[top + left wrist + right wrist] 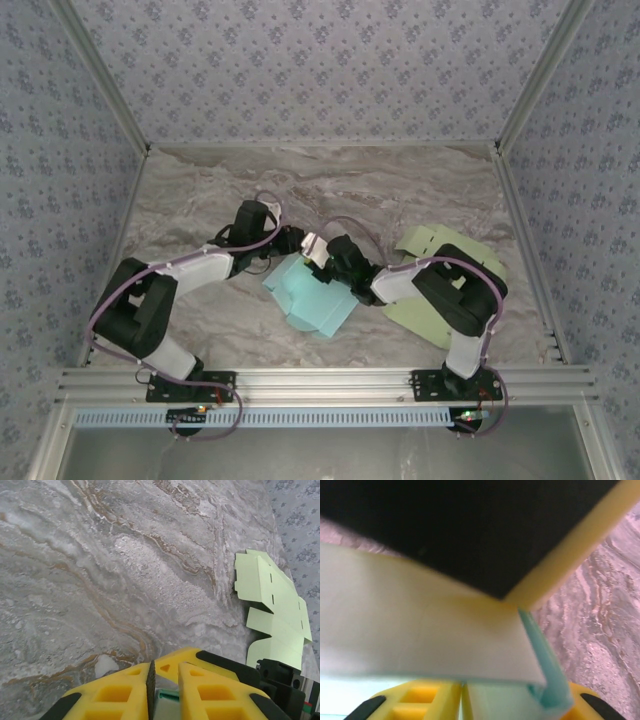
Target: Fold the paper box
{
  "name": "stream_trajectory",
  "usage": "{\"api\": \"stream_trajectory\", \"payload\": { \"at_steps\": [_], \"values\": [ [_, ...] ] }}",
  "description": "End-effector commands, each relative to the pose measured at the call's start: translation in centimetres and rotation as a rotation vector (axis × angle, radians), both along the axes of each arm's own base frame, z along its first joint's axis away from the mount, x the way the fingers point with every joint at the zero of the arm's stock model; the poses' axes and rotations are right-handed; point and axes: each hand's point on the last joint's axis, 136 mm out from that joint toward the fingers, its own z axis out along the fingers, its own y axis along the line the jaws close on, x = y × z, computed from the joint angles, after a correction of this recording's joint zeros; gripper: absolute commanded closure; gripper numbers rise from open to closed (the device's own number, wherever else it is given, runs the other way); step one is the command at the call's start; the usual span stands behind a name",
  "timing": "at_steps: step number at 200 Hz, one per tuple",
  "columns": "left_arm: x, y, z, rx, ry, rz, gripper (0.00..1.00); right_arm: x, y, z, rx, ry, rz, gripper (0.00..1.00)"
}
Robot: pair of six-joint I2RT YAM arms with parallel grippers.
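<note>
The teal paper box (312,297) lies partly folded on the marble table (400,190), between the two arms. My left gripper (296,240) reaches its far upper edge, and in the left wrist view its yellow jaws (166,674) stand narrow, closing on a teal box edge (171,696). My right gripper (323,254) meets the same edge from the right. In the right wrist view its fingers (422,705) stand apart, open, with a box wall (420,630) and a teal corner between them. The left gripper's black and yellow finger (470,530) looms just beyond.
Pale green flat box blanks (452,278) lie on the table under and beside the right arm; they also show at the right in the left wrist view (272,610). Patterned walls enclose the table on three sides.
</note>
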Motion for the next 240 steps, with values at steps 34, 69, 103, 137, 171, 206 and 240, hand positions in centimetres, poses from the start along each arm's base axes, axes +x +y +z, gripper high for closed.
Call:
{"api": "stream_trajectory", "payload": {
  "at_steps": [34, 69, 103, 137, 171, 206, 240],
  "values": [
    [-2.8, -1.1, -2.1, 0.055, 0.107, -0.094, 0.82, 0.0, -0.2, 1.8, 0.095, -0.031, -0.001, 0.66],
    [-2.8, -0.6, -3.0, 0.103, 0.118, -0.086, 0.82, -1.2, -0.5, 1.7, 0.1, -0.02, 0.046, 0.59],
    [-2.9, -0.1, -3.9, 0.146, 0.121, -0.086, 0.84, -1.9, -1.1, 1.5, 0.105, 0.001, 0.073, 0.56],
    [-2.9, -0.2, -3.8, 0.145, 0.126, -0.088, 0.84, -2.3, -1.9, 2.0, 0.137, -0.001, 0.062, 0.54],
    [-2.7, -0.6, -3.3, 0.136, 0.12, -0.095, 0.84, -2.6, -2.1, 2.9, 0.18, -0.026, 0.058, 0.54],
    [-2.9, -0.9, -3.3, 0.141, 0.119, -0.103, 0.84, -1.5, -2.0, 3.7, 0.212, -0.055, 0.017, 0.57],
    [-3.0, -1.2, -3.4, 0.141, 0.127, -0.112, 0.84, -0.5, -1.3, 3.0, 0.186, -0.054, -0.007, 0.68]
  ]
}}
